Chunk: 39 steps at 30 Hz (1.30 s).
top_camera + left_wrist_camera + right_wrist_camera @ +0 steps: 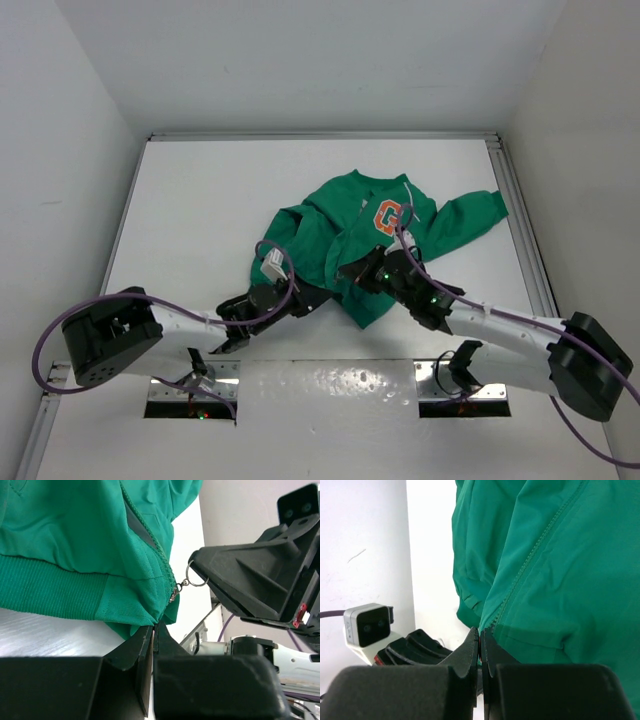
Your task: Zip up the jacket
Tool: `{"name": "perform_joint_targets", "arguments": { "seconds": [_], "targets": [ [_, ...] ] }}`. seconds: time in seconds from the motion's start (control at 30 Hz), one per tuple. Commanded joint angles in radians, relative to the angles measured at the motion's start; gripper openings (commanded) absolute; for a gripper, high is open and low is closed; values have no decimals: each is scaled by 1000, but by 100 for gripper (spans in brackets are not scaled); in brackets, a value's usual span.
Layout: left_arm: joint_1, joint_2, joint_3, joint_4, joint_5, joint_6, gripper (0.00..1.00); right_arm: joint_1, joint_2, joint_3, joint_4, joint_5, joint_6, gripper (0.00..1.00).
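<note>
The bright-green jacket point(345, 225) lies crumpled mid-table, its orange-and-white "G" point(388, 216) facing up. My left gripper point(318, 296) is shut on the bottom hem of the jacket point(75, 540), just below the zipper slider point(174, 594), with the jaw tips point(154, 626) pinching green fabric. The slider's ring pull point(196, 575) meets the tip of my right gripper point(193, 566). In the right wrist view the right gripper point(480, 630) is shut where the zipper teeth point(530, 560) end. From above, the right gripper point(352, 272) sits at the jacket's lower front edge.
White walls close in the table on three sides. A metal rail point(522, 230) runs along the right edge. The left arm's wrist camera point(367, 625) is close to the right gripper. Purple cables point(60, 325) loop off both arms.
</note>
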Motion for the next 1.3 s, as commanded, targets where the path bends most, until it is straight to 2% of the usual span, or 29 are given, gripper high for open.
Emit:
{"name": "perform_joint_targets", "arguments": {
  "seconds": [0.0,0.07,0.23,0.47,0.63,0.77,0.87,0.93,1.03,1.07,1.1,1.13,1.27],
  "targets": [
    [-37,1,-42,-92,39,49,0,-28,12,118,94,109,-41,0],
    [-39,-5,-53,-88,48,50,0,-29,21,133,35,118,-94,0],
    [-42,-37,-91,-77,44,46,0,-28,12,109,44,118,-211,0],
    [-52,-103,-116,-89,41,41,0,-26,-17,162,-77,224,-356,0],
    [-52,-157,-110,-97,33,63,0,-9,-43,115,-57,51,-331,0],
    [-52,-173,-104,-123,42,66,0,23,-87,78,-114,-53,-390,0],
    [-52,-175,-124,-87,51,58,0,73,-111,64,-144,-152,-466,7],
    [-52,-175,-147,-48,67,35,0,98,-138,51,-157,-191,-491,16],
    [-52,-172,-139,-19,93,34,0,97,-164,-37,-34,-311,-488,29],
    [-52,-170,-139,-2,99,26,0,98,-160,-38,-32,-320,-492,26],
    [-52,-170,-142,9,111,20,0,98,-140,-32,-45,-328,-505,18],
    [-52,-169,-138,13,117,14,0,97,-129,-23,-52,-340,-514,0],
    [-52,-172,-127,24,154,15,0,98,-89,-23,-29,-379,-561,0]
  ]
}}
